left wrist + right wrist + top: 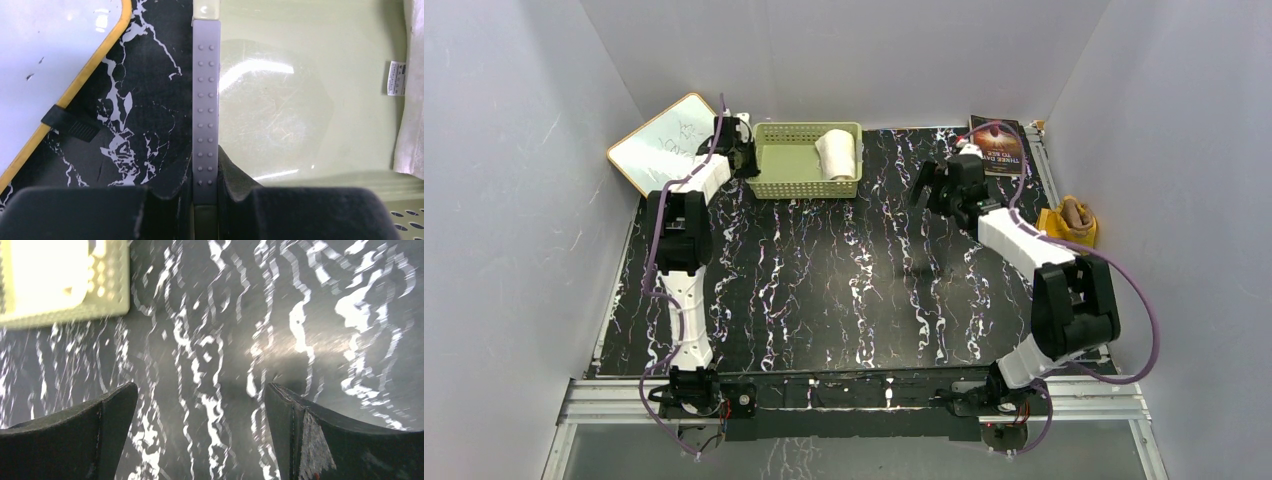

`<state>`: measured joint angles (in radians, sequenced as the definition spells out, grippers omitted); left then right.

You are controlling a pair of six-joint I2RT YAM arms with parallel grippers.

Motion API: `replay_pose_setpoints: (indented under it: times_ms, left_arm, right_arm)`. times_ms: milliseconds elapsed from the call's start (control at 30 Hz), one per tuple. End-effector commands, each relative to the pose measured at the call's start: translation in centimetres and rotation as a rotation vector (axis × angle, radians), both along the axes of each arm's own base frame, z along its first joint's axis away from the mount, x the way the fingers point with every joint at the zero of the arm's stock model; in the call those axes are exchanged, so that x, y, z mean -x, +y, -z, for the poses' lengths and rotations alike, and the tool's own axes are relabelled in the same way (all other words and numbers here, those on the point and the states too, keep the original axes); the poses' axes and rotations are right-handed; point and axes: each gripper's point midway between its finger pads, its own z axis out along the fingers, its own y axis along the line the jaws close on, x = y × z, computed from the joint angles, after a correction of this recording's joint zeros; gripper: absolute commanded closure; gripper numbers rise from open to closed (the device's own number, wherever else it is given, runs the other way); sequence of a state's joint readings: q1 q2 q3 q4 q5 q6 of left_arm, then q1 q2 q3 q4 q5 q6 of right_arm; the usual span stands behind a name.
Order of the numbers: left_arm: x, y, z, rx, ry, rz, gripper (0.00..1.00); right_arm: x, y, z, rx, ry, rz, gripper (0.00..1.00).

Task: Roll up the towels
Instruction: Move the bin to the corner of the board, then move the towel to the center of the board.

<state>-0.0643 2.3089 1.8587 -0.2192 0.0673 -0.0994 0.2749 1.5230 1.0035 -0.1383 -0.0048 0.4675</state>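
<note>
A black worktop (824,290) with white marble veins lies between plain pale grey walls (844,50) on three sides, with a metal rail (854,400) at its near edge.

Pale green basket (786,160), white towel (837,153)

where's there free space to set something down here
Bare: the middle of the table, nearer than the basket and left of the right gripper. Crowded: the far edge, with whiteboard, left gripper on the basket wall, white towel inside, book; brown towel at the right edge.

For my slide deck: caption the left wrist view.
Left gripper clamps the side wall of the green basket; white towel inside, whiteboard outside.
</note>
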Motion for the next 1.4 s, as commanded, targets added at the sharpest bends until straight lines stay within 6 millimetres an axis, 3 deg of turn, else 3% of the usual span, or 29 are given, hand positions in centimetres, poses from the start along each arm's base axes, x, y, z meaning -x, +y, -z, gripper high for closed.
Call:
replay_pose_setpoints:
  times_ms: [0,67,100,267,333,367,500,567,667,833,1000,1133,1300,1367]
  left_arm:
    - [1.0,0.8,-2.6,0.005,-0.023,-0.033,1.00]
    - [1.1,1.2,-2.7,0.004,-0.020,-0.044,1.00]
    - [0.9,1.4,-2.7,0.008,-0.021,-0.052,0.95]
    - [0.6,1.0,-4.3,0.067,-0.039,-0.083,0.54]
    - [0.7,0.8,-6.1,0.091,-0.078,-0.090,0.28]
    - [0.7,0.7,-7.0,0.103,-0.094,-0.094,0.06]
    - [0.8,0.7,-11.5,0.137,-0.130,-0.107,0.02]
    - [1.1,0.4,-13.6,0.169,-0.139,-0.109,0.02]
    - [1.9,-0.3,-16.6,0.230,-0.165,-0.118,0.02]
    - [3.0,-1.4,-19.1,0.304,-0.193,-0.100,0.02]
    - [3.8,-1.4,-18.3,0.310,-0.163,-0.080,0.02]
    - [4.2,-1.4,-17.4,0.342,-0.136,-0.061,0.02]
    - [5.9,-1.3,-17.8,0.352,-0.124,-0.043,0.02]
    - [6.9,-1.2,-18.6,0.360,-0.136,-0.029,0.02]
  right_arm:
    - [-3.0,-4.0,-2.4,0.063,-0.039,0.158,0.02]
    - [-3.5,-6.9,-3.2,0.058,-0.073,0.219,0.02]
    - [-3.4,-8.6,-3.5,0.075,-0.075,0.259,0.02]
    - [-2.1,-18.4,-3.6,0.418,0.017,0.542,0.02]
    - [-1.3,-21.8,-3.0,0.526,0.081,0.641,0.02]
    - [-1.0,-23.4,-2.5,0.548,0.105,0.682,0.02]
    - [-0.2,-28.4,-0.4,0.475,0.156,0.800,0.02]
    - [-0.3,-29.4,0.8,0.496,0.182,0.824,0.02]
    - [0.0,-30.2,4.3,0.553,0.288,0.858,0.02]
    - [1.3,-31.4,9.6,0.591,0.424,0.929,0.02]
    - [2.6,-32.5,13.7,0.570,0.516,0.970,0.03]
    - [3.3,-31.9,15.2,0.527,0.544,0.973,0.08]
    - [4.6,-30.0,16.6,0.370,0.566,0.967,0.22]
    - [5.0,-29.3,16.3,0.324,0.547,0.957,0.33]
